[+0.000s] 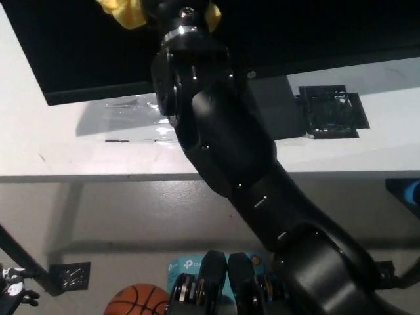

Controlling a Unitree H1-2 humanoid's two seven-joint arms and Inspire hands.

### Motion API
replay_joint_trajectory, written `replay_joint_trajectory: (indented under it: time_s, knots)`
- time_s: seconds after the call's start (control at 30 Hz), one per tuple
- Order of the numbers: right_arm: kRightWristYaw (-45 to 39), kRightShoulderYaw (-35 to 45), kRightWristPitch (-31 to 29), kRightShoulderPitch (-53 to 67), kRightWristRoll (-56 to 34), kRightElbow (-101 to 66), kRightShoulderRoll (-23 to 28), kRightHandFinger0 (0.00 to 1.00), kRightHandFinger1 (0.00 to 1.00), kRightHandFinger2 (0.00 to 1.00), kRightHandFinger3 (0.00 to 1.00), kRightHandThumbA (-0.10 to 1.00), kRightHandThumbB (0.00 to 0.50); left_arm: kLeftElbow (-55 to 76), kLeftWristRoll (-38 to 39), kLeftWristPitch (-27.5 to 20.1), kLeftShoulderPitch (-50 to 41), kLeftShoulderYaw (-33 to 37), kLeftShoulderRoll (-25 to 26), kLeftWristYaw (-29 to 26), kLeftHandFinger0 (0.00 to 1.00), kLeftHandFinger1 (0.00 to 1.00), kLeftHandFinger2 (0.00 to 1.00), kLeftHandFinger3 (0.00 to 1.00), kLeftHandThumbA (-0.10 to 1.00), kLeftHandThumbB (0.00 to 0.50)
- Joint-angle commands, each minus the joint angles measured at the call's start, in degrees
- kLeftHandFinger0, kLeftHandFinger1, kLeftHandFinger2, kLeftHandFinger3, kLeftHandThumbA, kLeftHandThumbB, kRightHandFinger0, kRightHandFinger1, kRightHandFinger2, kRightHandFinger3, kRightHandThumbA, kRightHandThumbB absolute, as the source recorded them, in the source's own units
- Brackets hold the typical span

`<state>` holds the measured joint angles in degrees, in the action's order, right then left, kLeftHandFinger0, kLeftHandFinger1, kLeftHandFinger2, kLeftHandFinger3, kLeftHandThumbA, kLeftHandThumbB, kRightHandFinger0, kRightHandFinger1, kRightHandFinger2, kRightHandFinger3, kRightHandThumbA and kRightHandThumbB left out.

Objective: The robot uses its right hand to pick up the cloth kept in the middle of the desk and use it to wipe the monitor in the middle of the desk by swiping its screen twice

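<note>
From the head view we see the black right arm (pixel 226 151) reaching up across the monitor (pixel 295 29), which stands on the white surface (pixel 79 154). The right hand (pixel 172 8) sits at the frame's top edge, against the dark screen, closed on the yellow cloth (pixel 121 12); the cloth bulges out on both sides of it, though the fingers seem mostly cut off from sight. Far below the monitor, at the lower left corner, the left hand (pixel 12 294) barely shows; we cannot tell its state.

Yellow cloth (pixel 125 12), black monitor (pixel 79 52), white desk (pixel 59 151), orange basketball (pixel 134 302), black right arm (pixel 230 151)
</note>
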<state>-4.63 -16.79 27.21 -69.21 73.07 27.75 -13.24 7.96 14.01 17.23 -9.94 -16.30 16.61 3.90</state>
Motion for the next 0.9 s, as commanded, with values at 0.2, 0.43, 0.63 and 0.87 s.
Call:
replay_joint_trajectory:
  time_s: [0.2, 0.43, 0.63, 0.87]
  knots:
    - [-0.39, -1.79, -0.28, -3.52, 1.44, -0.32, 5.84, 0.0, 0.0, 0.31, 0.21, -0.1, 0.119, 0.31, 0.94, -2.64, -0.43, -0.73, 0.12, 0.98, 0.35, 0.33, 0.5, 0.66, -0.1, 0.241]
    - [0.1, -1.34, -0.28, -1.6, 1.32, -0.28, 10.9, 0.0, 0.0, 0.34, 0.12, -0.1, 0.115, 0.68, 0.3, -3.14, -1.13, -0.41, 0.6, 1.16, 0.35, 0.35, 0.51, 0.7, -0.08, 0.229]
    - [1.14, -1.25, -0.28, 0.57, 0.87, 1.07, 16.58, 0.0, 0.0, 0.24, 0.11, -0.07, 0.035, 1.89, 0.5, -1.14, -1.38, -0.5, 0.21, 0.38, 0.36, 0.36, 0.54, 0.71, -0.1, 0.205]
    - [4.32, 0.8, -0.28, 2.98, -3.51, 3.52, 21.18, 0.0, 0.0, 0.26, 0.07, -0.1, 0.126, 2.26, 0.47, -1.1, -1.91, -0.51, -0.06, 0.2, 0.36, 0.36, 0.57, 0.71, -0.1, 0.201]
